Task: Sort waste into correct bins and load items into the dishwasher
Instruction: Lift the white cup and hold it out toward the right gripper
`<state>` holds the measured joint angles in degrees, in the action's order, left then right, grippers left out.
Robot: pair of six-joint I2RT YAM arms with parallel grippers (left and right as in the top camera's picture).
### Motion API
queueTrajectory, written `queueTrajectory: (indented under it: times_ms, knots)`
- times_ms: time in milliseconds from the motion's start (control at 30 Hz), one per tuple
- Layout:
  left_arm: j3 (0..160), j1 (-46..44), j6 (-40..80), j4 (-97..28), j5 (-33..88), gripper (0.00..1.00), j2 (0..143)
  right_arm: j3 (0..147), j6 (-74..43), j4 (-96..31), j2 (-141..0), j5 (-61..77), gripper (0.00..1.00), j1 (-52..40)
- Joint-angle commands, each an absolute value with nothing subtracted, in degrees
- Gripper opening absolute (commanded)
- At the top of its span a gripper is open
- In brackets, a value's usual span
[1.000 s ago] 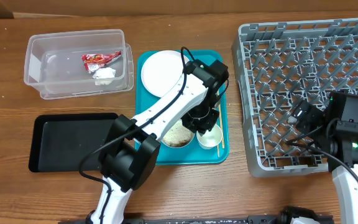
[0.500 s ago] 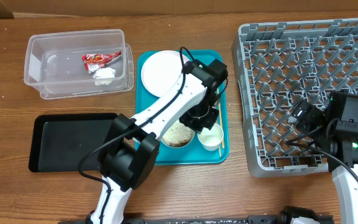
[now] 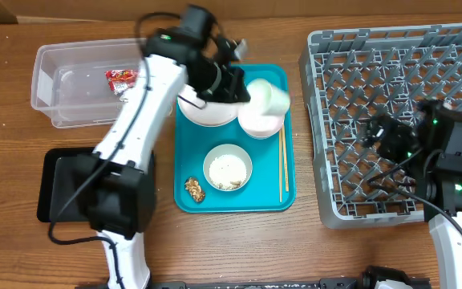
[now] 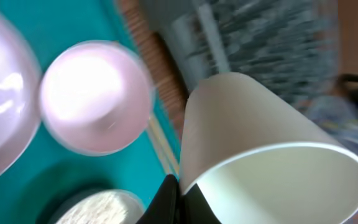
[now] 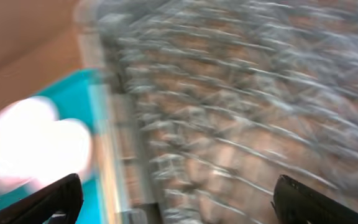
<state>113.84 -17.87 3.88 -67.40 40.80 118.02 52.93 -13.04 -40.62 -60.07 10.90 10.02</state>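
Jaws of the left gripper (image 4: 180, 194) pinch the small white cup (image 4: 260, 143) by its rim, tipped sideways above the teal tray (image 3: 189, 148). On the right gripper (image 5: 178, 202), jaws gape wide, empty, over the grey dish rack (image 3: 391, 80).

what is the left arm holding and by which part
The left gripper holds the cup by its rim, jaws pinching the wall at the lip. The right gripper holds nothing.
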Motion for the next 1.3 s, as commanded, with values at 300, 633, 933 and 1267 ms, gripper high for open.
queueTrajectory:
  times_ms: [300,633,933,1267]
  knots:
    - [114.50,-16.56,-8.21,-63.57,76.75,0.04,116.88,54.83,8.88,-29.50,-63.61,69.84,1.00,10.13]
    - [114.50,-19.20,-8.19,-63.26,79.59,0.04,116.88,54.83,7.70,-17.02,-69.52,86.43,1.00,10.13]
    - [114.50,-22.11,-8.19,-62.72,82.17,0.04,116.88,54.83,7.27,-14.83,-71.35,83.68,1.00,10.13]
    - [114.50,-23.68,-8.19,-62.72,82.15,0.04,116.88,54.83,4.67,-9.28,-71.50,80.49,1.00,10.13]
